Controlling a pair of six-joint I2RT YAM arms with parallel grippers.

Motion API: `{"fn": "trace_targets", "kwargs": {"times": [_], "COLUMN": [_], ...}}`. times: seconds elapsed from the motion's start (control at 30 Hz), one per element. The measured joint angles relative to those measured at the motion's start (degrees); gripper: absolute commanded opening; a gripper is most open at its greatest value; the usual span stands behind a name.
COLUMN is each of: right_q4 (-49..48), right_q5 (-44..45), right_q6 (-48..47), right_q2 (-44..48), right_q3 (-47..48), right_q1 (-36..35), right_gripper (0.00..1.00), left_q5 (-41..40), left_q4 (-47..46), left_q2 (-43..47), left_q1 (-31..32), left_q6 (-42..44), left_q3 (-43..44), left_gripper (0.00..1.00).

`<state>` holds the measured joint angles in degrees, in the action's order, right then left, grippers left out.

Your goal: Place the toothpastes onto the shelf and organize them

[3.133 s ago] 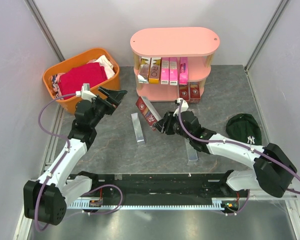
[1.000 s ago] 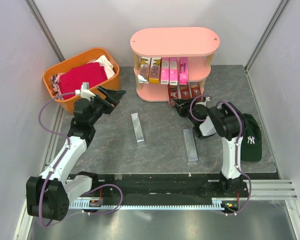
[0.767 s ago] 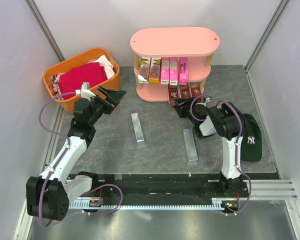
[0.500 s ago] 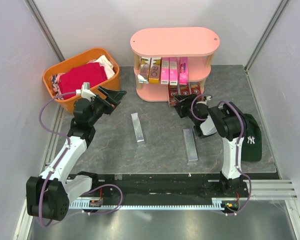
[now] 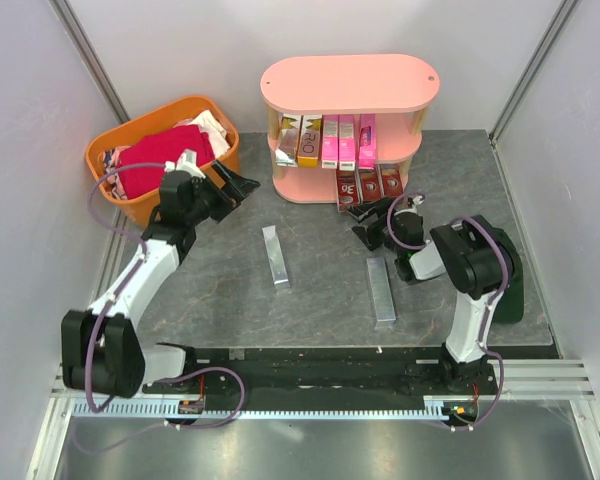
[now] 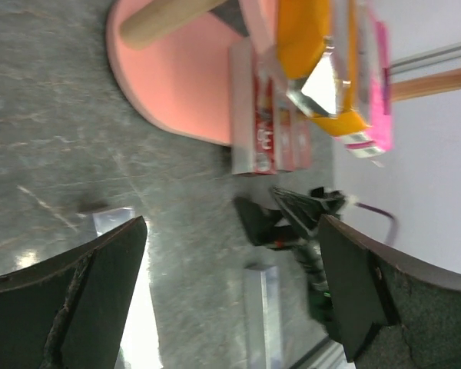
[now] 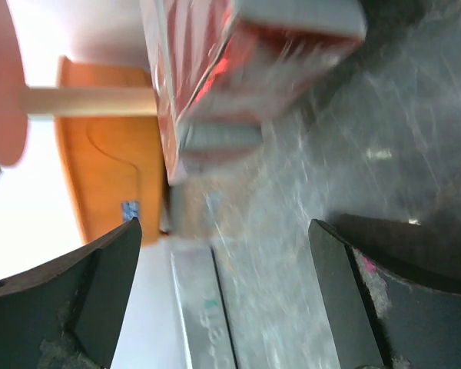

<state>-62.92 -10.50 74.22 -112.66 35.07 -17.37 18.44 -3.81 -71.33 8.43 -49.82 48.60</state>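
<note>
Lab cell: white partition walls (image 5: 180, 40)

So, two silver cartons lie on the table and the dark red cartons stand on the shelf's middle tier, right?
No: the dark red cartons stand on the shelf's bottom tier, as the top external view shows. Two silver cartons do lie on the table.

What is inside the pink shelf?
Middle tier: a silver carton, a yellow carton and three pink cartons, lying front to back. Bottom tier: three red cartons. The top board hides whatever lies further back.
</note>
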Motion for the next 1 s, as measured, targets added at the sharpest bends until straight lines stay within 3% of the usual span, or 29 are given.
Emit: {"fn": "trace_targets", "kwargs": {"times": [0.3,0.5,0.77,1.0], "right_q4": [18.0,30.2,38.8,41.0], "right_q5": [0.1,2.9,5.6,5.9], "right_q6": [-11.8,-20.2,-25.5,-26.1], "right_q2": [20.0,31.3,36.1,36.1], "right_q3": [-1.6,-0.4,0.1,0.1], "right_q1": [-0.9,-2.8,-3.1,-3.1], "right_gripper": [0.98,0.98,0.98,0.98], "left_q5": [-0.4,-2.0,-3.4,-5.4], "left_q4": [14.6,21.9,30.2,36.4], "left_q2": [-13.9,-24.5,-36.0,-41.6], "left_q1": [0.7,4.9,9.9,11.6], "left_q6": [11.6,16.3,19.3,21.4], "left_q3": [10.1,17.6,25.8,30.9], "left_gripper": [0.98,0.96,0.81,0.54]}}
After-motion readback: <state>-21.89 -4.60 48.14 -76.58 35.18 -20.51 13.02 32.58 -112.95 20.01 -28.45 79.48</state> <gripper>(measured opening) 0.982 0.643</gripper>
